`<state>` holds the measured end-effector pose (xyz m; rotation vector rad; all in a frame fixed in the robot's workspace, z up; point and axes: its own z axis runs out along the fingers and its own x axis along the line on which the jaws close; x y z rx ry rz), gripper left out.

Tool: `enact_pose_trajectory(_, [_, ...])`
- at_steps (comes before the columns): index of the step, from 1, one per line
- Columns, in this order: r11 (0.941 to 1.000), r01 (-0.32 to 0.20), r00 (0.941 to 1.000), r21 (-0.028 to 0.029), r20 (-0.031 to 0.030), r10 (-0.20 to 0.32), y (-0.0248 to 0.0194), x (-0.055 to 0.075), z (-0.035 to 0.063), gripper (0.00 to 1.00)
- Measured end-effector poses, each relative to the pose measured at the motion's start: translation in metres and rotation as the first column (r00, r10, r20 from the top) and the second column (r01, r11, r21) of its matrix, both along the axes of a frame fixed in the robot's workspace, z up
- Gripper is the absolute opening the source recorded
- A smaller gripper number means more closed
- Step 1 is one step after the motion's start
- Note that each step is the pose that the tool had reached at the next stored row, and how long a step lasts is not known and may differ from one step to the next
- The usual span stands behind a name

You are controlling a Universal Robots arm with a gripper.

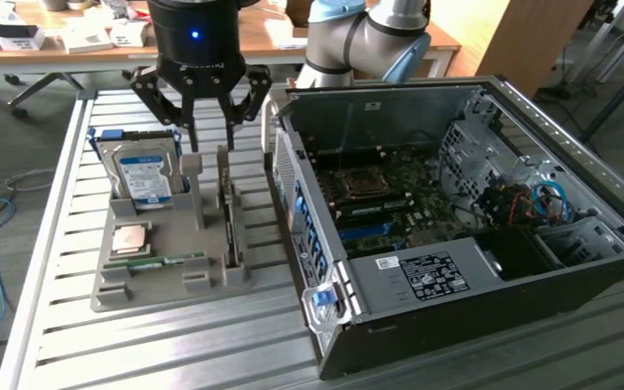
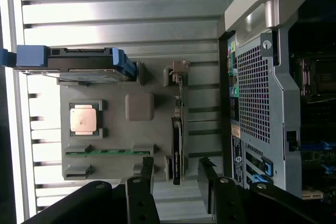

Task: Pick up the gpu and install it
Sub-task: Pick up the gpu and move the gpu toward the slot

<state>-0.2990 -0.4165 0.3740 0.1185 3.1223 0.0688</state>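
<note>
The gripper (image 1: pixel 211 140) is hanging above the gray holder (image 1: pixel 139 296) and is not touching it. Its fingers (image 2: pixel 147 179) are standing spread apart, released and grasping nothing. In the wrist view one finger is showing on each side of the line of the gpu (image 2: pixel 177 129), with a gap on either side. How far above the card they are hanging I cannot tell.

The gpu (image 1: pixel 227 207) is standing on its edge in a long slot of the holder (image 2: pixel 115 135), along the holder's side that is facing the computer case (image 1: pixel 486 317). Its green board is showing as a thin strip, and its metal bracket is sitting at one end of the slot.

A hard drive (image 1: pixel 139 175) with a blue and white label is standing upright at one end of the holder, on the side away from the case. A processor chip (image 1: pixel 130 237) is lying flat near the holder's middle. A memory stick (image 1: pixel 160 262) is lying in its groove just past the chip, toward the holder's other end.

The case (image 2: pixel 257 93) is lying on its side just beside the holder, with its open side up and the board inside showing. Both are resting on a slatted metal desk (image 1: pixel 127 349).
</note>
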Motion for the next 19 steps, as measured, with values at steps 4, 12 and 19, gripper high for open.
enact_pose_trajectory(4, [1.0000,0.000,1.0000,-0.0001,-0.0001,0.000,0.0000,0.000,-0.0033,0.47])
enact_pose_trajectory(12, [1.0000,0.000,1.0000,-0.0002,-0.0003,0.000,0.0000,0.000,-0.0071,0.47])
enact_pose_trajectory(19, [1.0000,0.000,1.0000,0.0003,-0.0001,0.000,0.0000,0.000,-0.0107,0.47])
